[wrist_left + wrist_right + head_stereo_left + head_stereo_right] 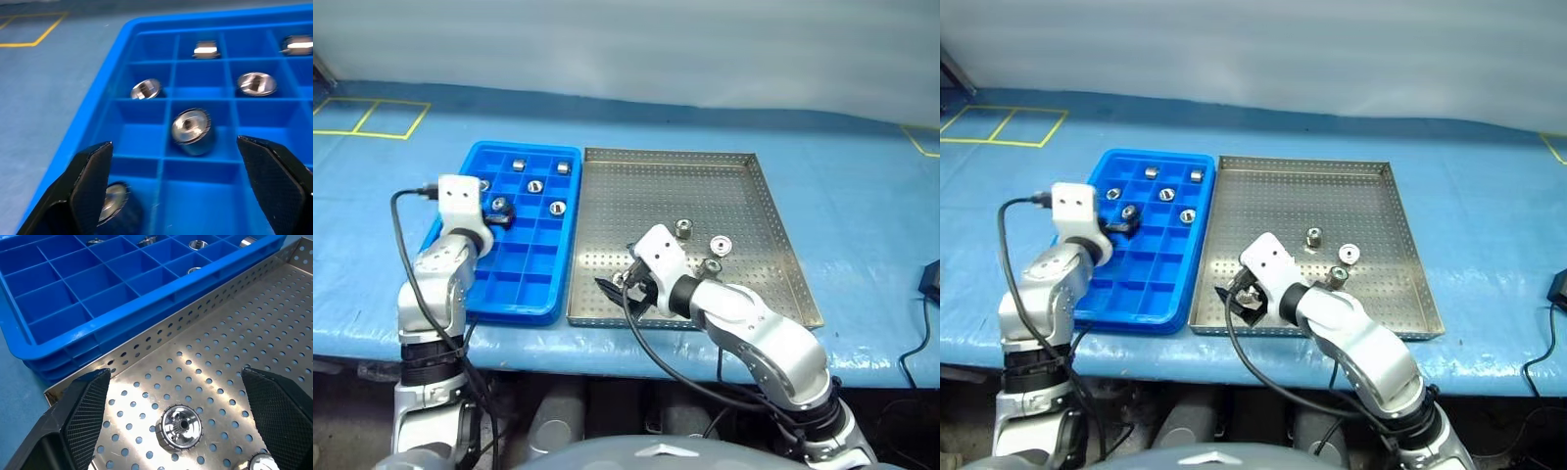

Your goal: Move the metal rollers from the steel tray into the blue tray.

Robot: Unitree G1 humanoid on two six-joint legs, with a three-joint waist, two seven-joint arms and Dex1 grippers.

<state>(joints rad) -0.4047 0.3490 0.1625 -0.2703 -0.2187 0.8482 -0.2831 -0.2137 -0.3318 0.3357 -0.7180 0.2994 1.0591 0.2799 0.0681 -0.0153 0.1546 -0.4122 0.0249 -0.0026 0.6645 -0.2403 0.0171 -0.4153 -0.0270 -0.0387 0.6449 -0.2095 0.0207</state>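
Two trays sit side by side on the blue table (862, 196): the steel tray (754, 196) on the right, the blue tray (475, 162) touching it on the left. Rollers (684, 228) wait on the steel floor, and several lie in blue compartments. Your right gripper (178, 396) hovers low over the steel tray's near left corner, jaws wide apart, one roller (181, 427) between them; bring the fingers down evenly around it before closing. Your left gripper (178, 161) points forward over the blue tray, jaws apart and empty, a roller (191, 129) lying free in the compartment ahead
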